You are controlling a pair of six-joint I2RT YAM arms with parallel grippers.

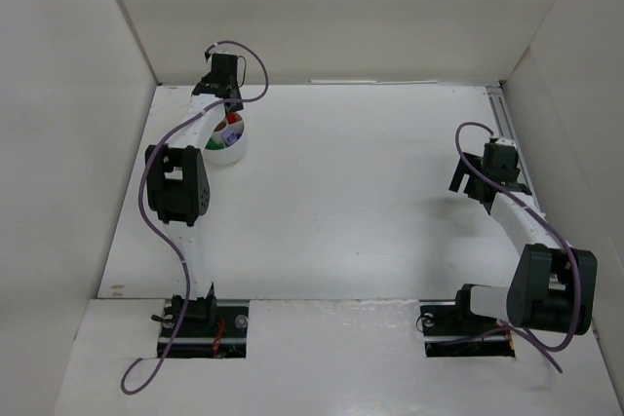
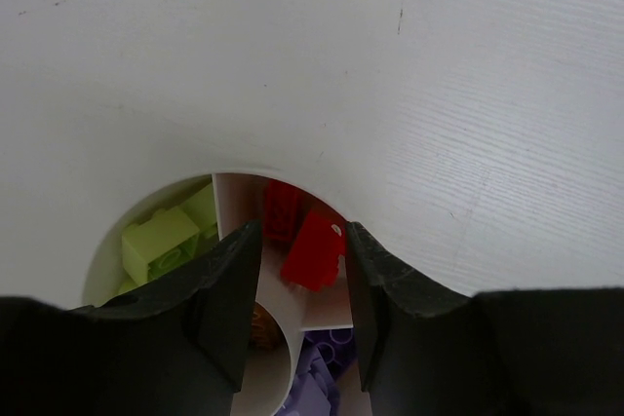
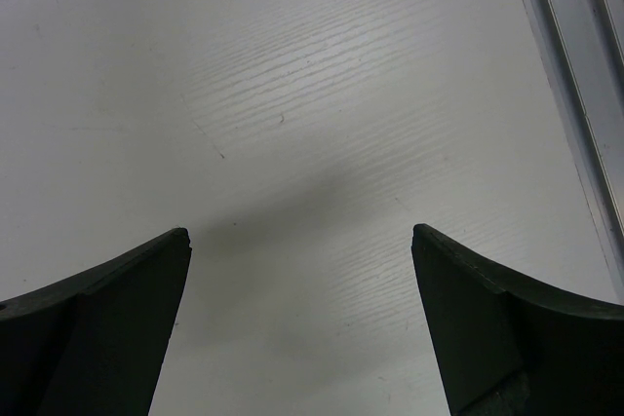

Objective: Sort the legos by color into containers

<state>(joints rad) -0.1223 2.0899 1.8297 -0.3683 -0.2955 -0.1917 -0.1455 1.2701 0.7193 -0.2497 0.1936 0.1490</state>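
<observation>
The left hand [image 2: 302, 229] hangs over the dish [image 1: 234, 153], fingers parted wider than the red lego [image 2: 312, 248] below them, which lies in a compartment with another red one. Across a divider sit lime legos [image 2: 161, 241], and purple ones [image 2: 327, 367] fill a nearer compartment. The dish stands at the far left of the surface [image 1: 361, 202]. The right hand [image 3: 300, 231], wide open, hovers over the surface beside the right rail [image 3: 575, 94].
</observation>
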